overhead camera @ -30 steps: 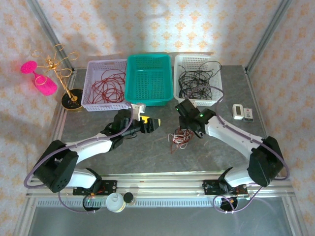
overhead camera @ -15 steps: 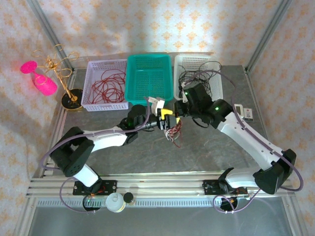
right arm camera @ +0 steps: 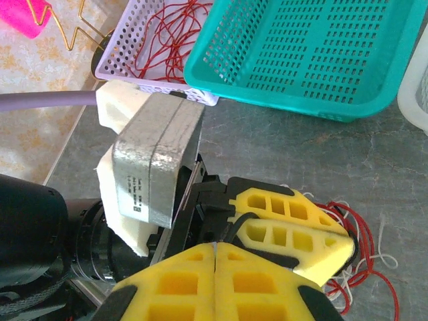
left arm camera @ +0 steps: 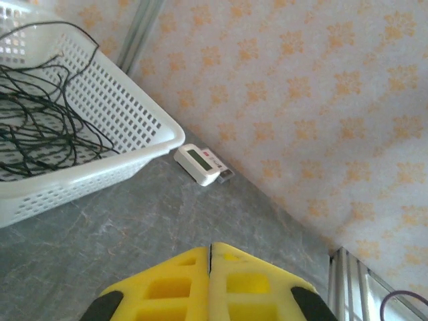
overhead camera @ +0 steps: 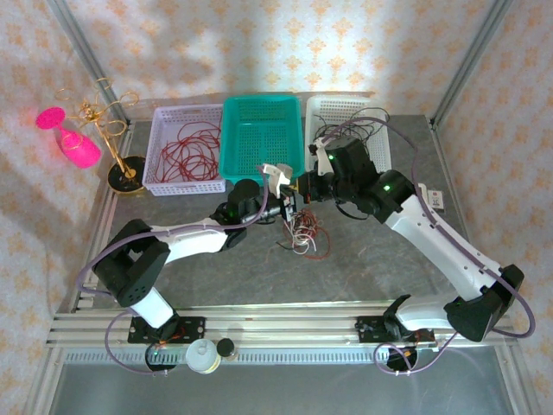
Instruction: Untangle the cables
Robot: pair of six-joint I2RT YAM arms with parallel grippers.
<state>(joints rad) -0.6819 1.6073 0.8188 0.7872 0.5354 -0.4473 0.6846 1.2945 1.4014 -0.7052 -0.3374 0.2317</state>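
Currently shut tight on both sides: L fingers (left arm camera: 204,261) and R fingers (right arm camera: 208,261) pressed flat, tip to tip over mid tabletop (overhead camera: 251,281); can't tell if any strand's pinched. Cables (overhead camera: 304,235), a red/white knot, sitting just below the tips & slightly toward the near edge, tails splayed nearward, no clear long axis. Roughly equal reach for both arms, L reaching in from its side, R from opposite. Prob. calls for pulling apart sideways, w/ separate strands gripped.
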